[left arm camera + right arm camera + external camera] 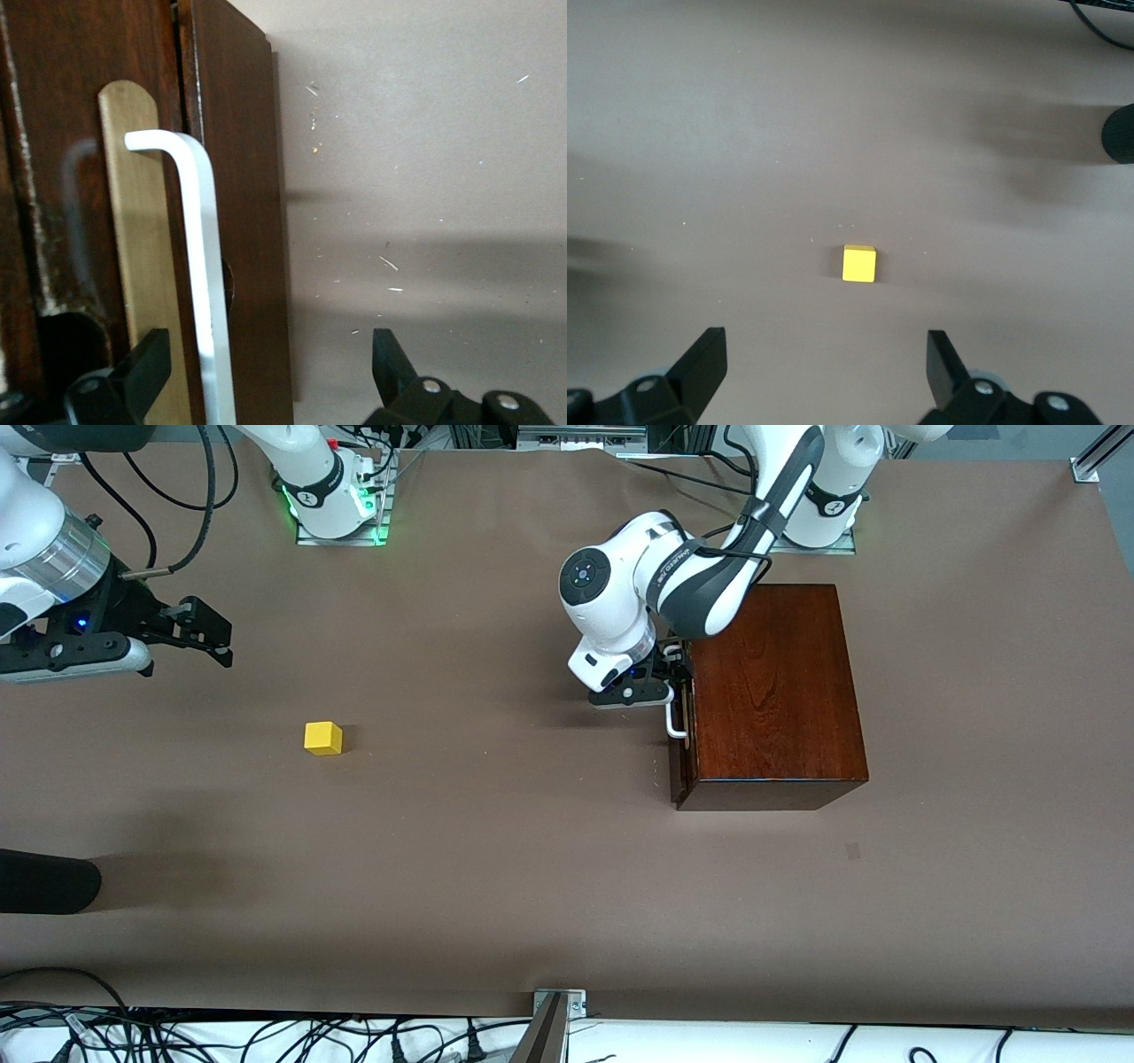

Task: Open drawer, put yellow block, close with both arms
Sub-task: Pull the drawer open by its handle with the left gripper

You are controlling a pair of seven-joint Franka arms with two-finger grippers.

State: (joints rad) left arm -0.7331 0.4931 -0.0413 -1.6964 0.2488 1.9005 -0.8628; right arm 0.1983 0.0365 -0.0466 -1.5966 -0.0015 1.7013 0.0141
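White handle (199, 266) between open left tool (266, 376) fingers; no legible writing.

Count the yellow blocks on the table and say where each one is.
1. The yellow block lies on the bare table toward the right arm's end, apart from the wooden box. The drawer is shut, so anything inside is hidden.
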